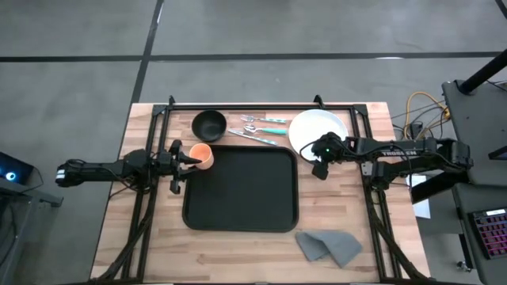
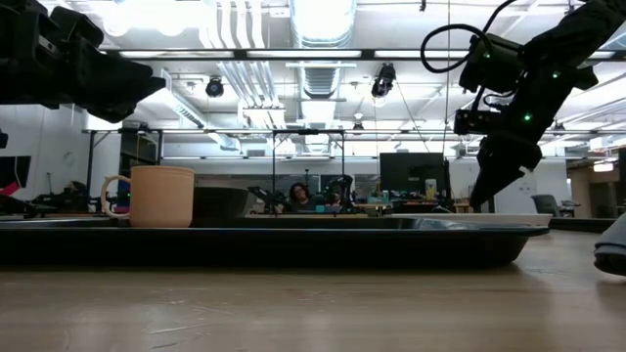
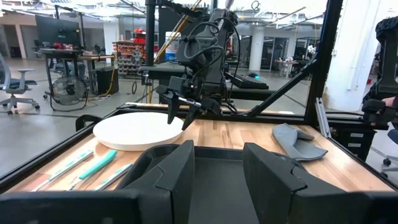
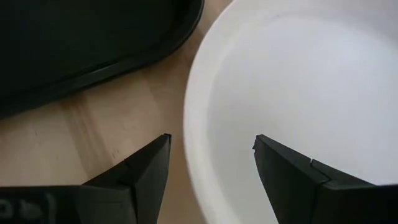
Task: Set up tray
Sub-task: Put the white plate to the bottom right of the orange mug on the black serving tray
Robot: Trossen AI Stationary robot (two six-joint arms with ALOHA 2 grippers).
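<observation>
The black tray (image 1: 242, 198) lies in the middle of the table. An orange cup (image 1: 204, 155) with a handle (image 2: 108, 196) stands upright at the tray's far left corner. My left gripper (image 1: 184, 158) is open and raised just left of the cup, which is missing from the left wrist view (image 3: 217, 149). My right gripper (image 1: 319, 161) is open and points down at the near left rim of the white plate (image 1: 318, 127). In the right wrist view its two fingers (image 4: 210, 143) stand on either side of the plate's rim (image 4: 189, 118), one over wood and one over the plate.
A black bowl (image 1: 209, 124) and cutlery with teal handles (image 1: 263, 127) lie on the wood beyond the tray's far edge. A grey cloth (image 1: 329, 245) lies near the table's near right corner. A black frame (image 1: 261, 104) runs around the table.
</observation>
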